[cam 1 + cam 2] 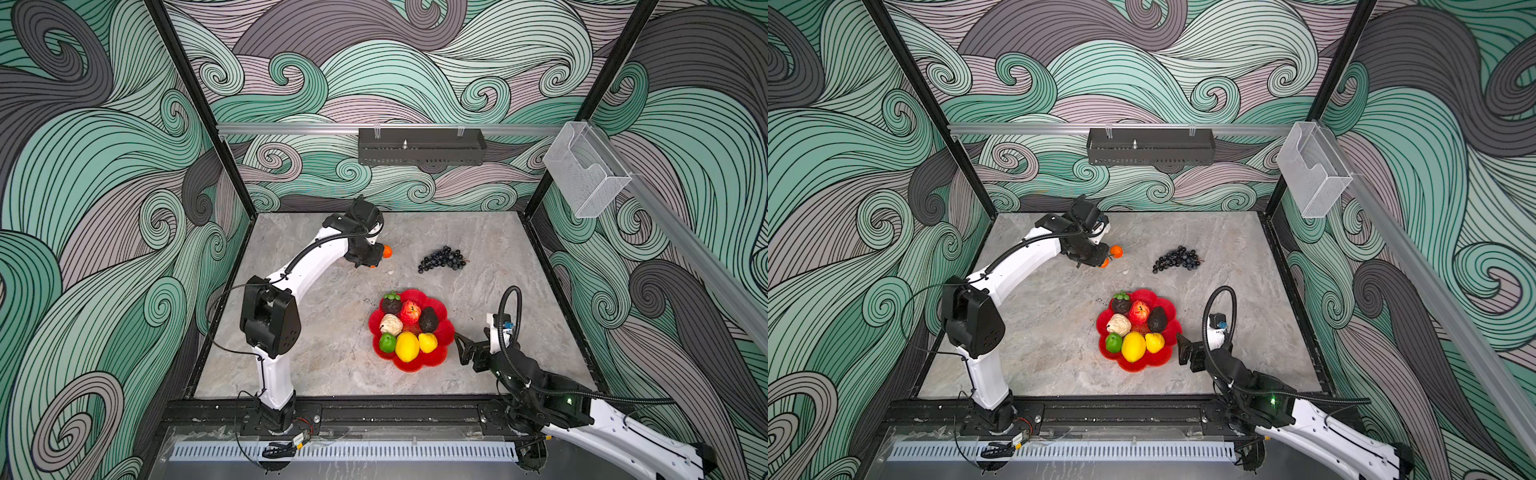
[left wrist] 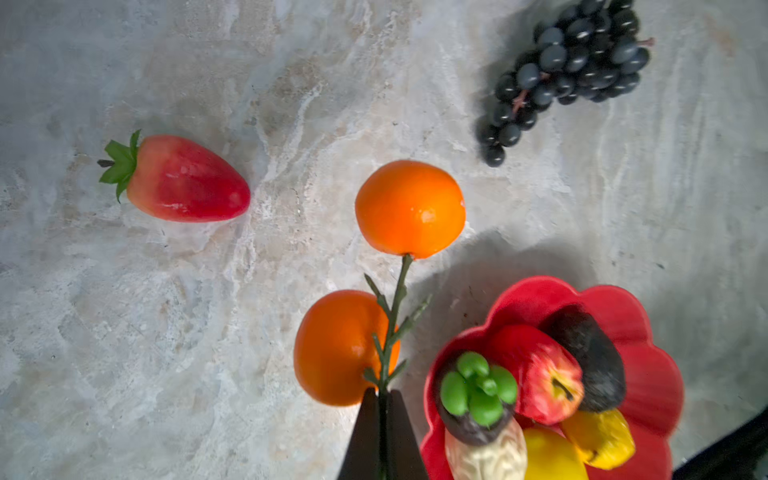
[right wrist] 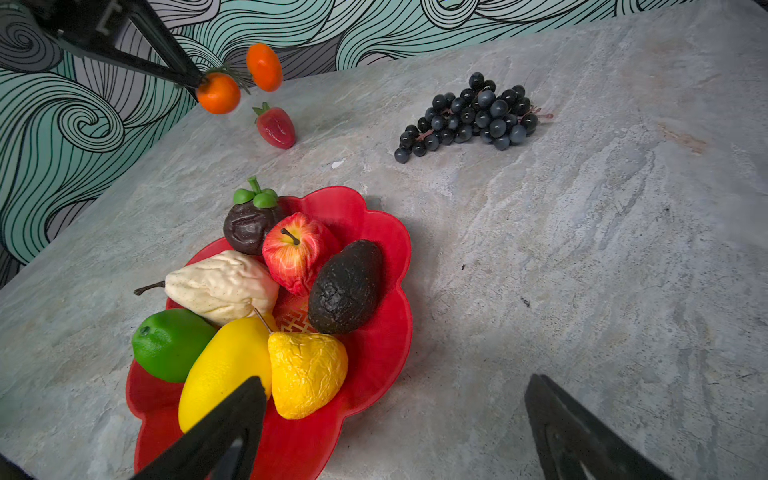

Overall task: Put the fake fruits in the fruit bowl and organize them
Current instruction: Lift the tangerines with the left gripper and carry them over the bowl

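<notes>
The red scalloped fruit bowl (image 1: 415,365) (image 3: 374,365) sits right of the table's middle. It holds a lemon (image 1: 407,346), a lime (image 1: 387,343), an apple (image 3: 295,249), an avocado (image 3: 345,286) and other fruits. My left gripper (image 2: 382,399) (image 1: 376,259) is shut on the green stem of a sprig with two small oranges (image 2: 410,208) (image 1: 1116,251), held above the far table. A strawberry (image 2: 183,178) (image 3: 276,126) lies below it, hidden in both top views. The grape bunch (image 1: 442,258) (image 3: 469,116) lies beyond the bowl. My right gripper (image 3: 397,380) (image 1: 463,347) stands open by the bowl's right rim, holding nothing.
A black rack (image 1: 422,146) hangs on the back wall and a silver-white wire mesh holder (image 1: 586,170) on the right wall. Black frame rails (image 1: 552,282) border the marble table. A tiny white scrap (image 3: 337,163) lies between the bowl and the strawberry.
</notes>
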Robot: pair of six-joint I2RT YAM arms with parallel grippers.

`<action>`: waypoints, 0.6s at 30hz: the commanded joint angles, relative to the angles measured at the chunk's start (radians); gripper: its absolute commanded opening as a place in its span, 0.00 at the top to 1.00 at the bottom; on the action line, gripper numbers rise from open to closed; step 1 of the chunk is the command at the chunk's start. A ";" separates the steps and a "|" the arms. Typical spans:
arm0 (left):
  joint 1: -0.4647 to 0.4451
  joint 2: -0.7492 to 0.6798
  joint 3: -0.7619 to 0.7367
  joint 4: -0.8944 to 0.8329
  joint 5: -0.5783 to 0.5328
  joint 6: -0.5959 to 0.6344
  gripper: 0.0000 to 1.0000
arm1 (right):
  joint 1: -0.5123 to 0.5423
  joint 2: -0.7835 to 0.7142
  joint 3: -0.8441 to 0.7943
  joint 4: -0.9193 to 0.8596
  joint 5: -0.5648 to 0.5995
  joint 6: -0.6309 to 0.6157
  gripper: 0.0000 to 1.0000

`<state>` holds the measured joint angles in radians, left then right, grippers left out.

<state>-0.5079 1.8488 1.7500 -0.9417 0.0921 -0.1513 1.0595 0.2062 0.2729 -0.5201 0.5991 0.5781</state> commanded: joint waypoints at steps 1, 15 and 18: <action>-0.049 -0.088 -0.025 -0.031 0.031 -0.038 1.00 | -0.007 -0.016 -0.003 -0.024 0.045 -0.030 0.02; -0.363 -0.095 -0.032 -0.173 0.010 -0.133 1.00 | -0.009 -0.091 0.004 -0.054 0.073 -0.042 0.03; -0.409 -0.086 -0.033 -0.185 0.006 -0.182 1.00 | -0.008 -0.105 0.020 -0.080 0.098 -0.022 0.04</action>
<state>-0.8860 1.7451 1.7050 -1.0664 0.1005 -0.2672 1.0554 0.1169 0.2729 -0.5591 0.6521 0.5362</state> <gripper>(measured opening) 0.049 0.965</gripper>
